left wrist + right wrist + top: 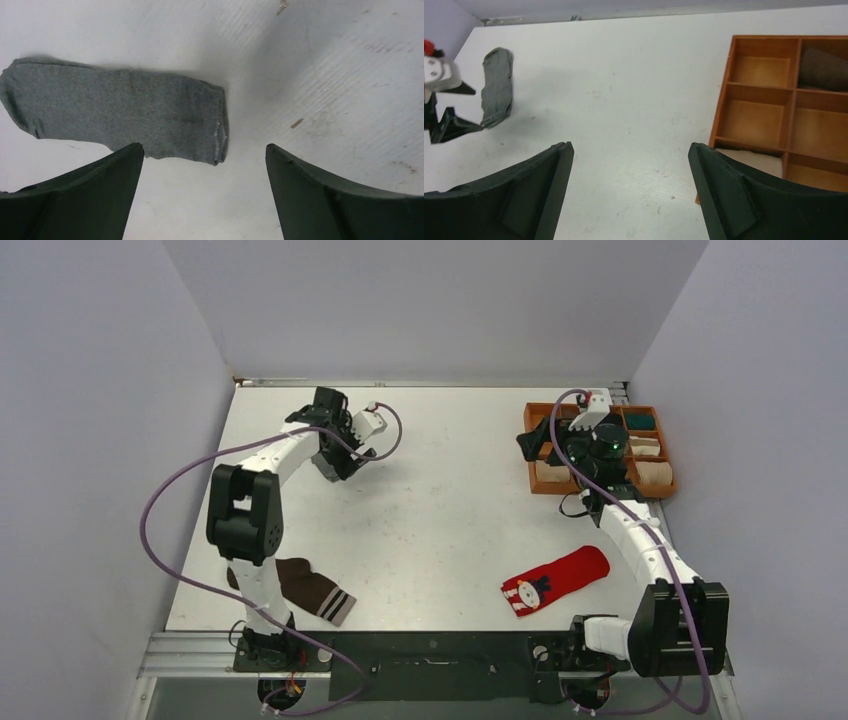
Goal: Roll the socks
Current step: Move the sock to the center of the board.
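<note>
A plain grey sock (115,117) lies flat on the white table, its open cuff end just ahead of my left gripper (202,147). That gripper is open with nothing between its fingers. From the right wrist, the grey sock (497,85) shows far left beside the left gripper (446,117). In the top view my left gripper (338,462) hangs over the back left of the table and hides the grey sock. A dark brown sock with a pale-striped cuff (312,590) lies near the left arm's base. A red sock with a white figure (556,580) lies front right. My right gripper (535,438) (630,146) is open over a wooden tray.
A wooden divided tray (600,492) (724,90) sits at the back right, beneath my right gripper. It holds a teal roll (640,422), beige rolls (655,472) and a dark roll (824,70). Walls close in the table on three sides.
</note>
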Robot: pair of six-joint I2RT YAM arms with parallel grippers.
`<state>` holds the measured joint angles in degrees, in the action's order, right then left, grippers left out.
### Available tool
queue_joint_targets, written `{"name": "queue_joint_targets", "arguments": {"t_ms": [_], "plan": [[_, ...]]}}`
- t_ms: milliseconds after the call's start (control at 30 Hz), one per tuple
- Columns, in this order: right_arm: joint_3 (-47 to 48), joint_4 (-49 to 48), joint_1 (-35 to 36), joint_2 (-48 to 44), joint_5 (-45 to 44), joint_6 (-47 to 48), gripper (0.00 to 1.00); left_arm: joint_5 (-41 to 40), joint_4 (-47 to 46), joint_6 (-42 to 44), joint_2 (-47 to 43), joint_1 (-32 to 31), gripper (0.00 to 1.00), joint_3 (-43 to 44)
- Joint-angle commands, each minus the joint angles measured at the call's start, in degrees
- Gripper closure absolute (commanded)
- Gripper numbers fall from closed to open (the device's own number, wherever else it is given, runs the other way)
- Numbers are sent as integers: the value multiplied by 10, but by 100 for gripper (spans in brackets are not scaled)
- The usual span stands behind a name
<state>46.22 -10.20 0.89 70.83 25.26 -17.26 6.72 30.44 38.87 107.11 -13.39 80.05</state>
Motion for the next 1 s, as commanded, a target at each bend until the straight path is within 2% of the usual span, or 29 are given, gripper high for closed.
{"name": "queue_joint_targets", "arguments": {"t_ms": [0,167,300,467,500,567,667,700,833,967], "plan": [[32,47,27,6,47,1,10,-50,168,64,60,5,12,125],[26,55,43,6,48,16,10,-62,180,76,97,2,20,132],[31,61,49,19,51,15,10,-62,179,74,134,-1,32,144],[27,56,66,25,56,12,10,-87,154,67,161,-1,43,152],[26,55,70,26,56,13,10,-91,147,68,164,-1,47,150],[26,56,79,31,56,13,10,-97,137,67,167,-3,65,143],[29,61,97,35,59,24,10,-74,138,65,153,-6,97,124],[29,62,105,34,61,30,10,-61,139,66,140,-8,100,112],[23,68,153,25,69,82,10,31,165,78,72,-29,100,60],[0,69,228,5,32,163,10,145,232,102,4,-59,100,4]]}}
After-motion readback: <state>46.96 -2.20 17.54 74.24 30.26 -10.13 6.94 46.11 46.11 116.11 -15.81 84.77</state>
